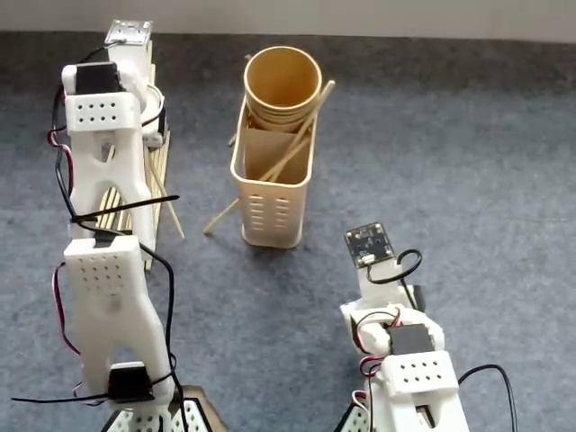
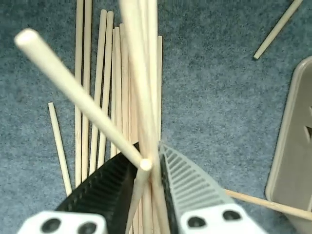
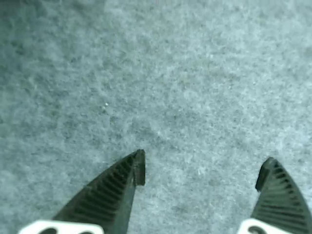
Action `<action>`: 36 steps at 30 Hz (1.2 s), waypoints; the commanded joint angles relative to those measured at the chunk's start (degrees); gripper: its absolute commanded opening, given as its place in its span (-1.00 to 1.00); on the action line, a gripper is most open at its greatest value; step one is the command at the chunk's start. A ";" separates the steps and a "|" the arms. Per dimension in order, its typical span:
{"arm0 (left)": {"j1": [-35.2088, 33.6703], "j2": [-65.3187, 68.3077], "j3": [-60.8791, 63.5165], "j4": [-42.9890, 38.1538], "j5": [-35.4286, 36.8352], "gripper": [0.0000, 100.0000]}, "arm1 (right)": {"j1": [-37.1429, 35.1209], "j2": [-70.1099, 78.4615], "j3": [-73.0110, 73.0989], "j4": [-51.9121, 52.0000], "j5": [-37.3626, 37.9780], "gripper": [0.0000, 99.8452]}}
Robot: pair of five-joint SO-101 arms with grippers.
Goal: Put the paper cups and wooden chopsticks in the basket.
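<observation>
Crossed chopsticks [image 2: 63, 77] sit pinched between the fingers of the left gripper [image 2: 148, 163]; squeeze firmly, lift clear of the pile [image 2: 105, 63] beneath them, tip into the basket [image 2: 292, 146] alongside; right gripper [image 3: 202, 170] fingers spread wide

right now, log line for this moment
left gripper shut on chopsticks | right gripper open above carpet | basket holds paper cups | loose chopsticks on carpet

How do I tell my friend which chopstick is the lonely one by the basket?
Find the cream basket on the grey carpet. At its near left corner one chopstick lies slanted, apart from the pile under the left arm.
</observation>
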 commanded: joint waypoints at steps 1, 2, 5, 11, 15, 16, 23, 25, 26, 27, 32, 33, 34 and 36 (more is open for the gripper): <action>2.59 -0.13 -1.01 0.44 0.53 -0.81 | -0.40 -0.75 -0.40 -0.92 0.62 -0.28; 3.12 0.22 -0.31 0.44 0.53 -0.81 | -0.40 -0.75 -0.40 -0.92 0.62 -0.28; 3.82 0.75 0.04 0.44 0.44 -0.93 | -0.40 -0.75 -0.40 -0.92 0.62 -0.28; 4.09 0.31 -1.36 0.44 0.44 -0.99 | -0.40 -0.75 -0.40 -0.92 0.62 -0.28; 4.09 -0.22 -10.77 0.44 0.70 -0.99 | -0.40 -0.75 -0.40 -0.92 0.62 -0.28; 4.35 -0.48 -14.64 0.62 0.88 -0.99 | -0.40 -0.75 -0.40 -0.92 0.62 -0.28; 9.10 -7.16 -32.13 0.44 7.21 -0.99 | -0.40 -0.75 -0.40 -0.92 0.62 -0.28; 10.86 -9.45 -34.42 0.18 8.62 -0.99 | -0.40 -0.75 -0.40 -0.92 0.62 -0.28; 11.65 -10.68 -34.59 -0.70 9.05 -0.99 | -0.40 -0.75 -0.40 -0.92 0.62 -0.28; 12.26 -12.09 -34.59 -1.58 9.67 -0.99 | -0.40 -0.75 -0.40 -0.92 0.62 -0.28; 12.97 -19.03 -34.59 -6.86 15.91 -0.99 | -0.40 -0.75 -0.40 -0.92 0.62 -0.28; 13.93 -20.00 -34.51 -8.09 16.26 -0.99 | -0.40 -0.75 -0.40 -0.92 0.62 -0.28; 15.25 -20.88 -34.51 -9.23 16.26 -0.99 | -0.40 -0.75 -0.40 -0.92 0.62 -0.28; 17.71 -22.20 -34.15 -11.16 16.09 -0.99 | -0.40 -0.75 -0.40 -0.92 0.62 -0.28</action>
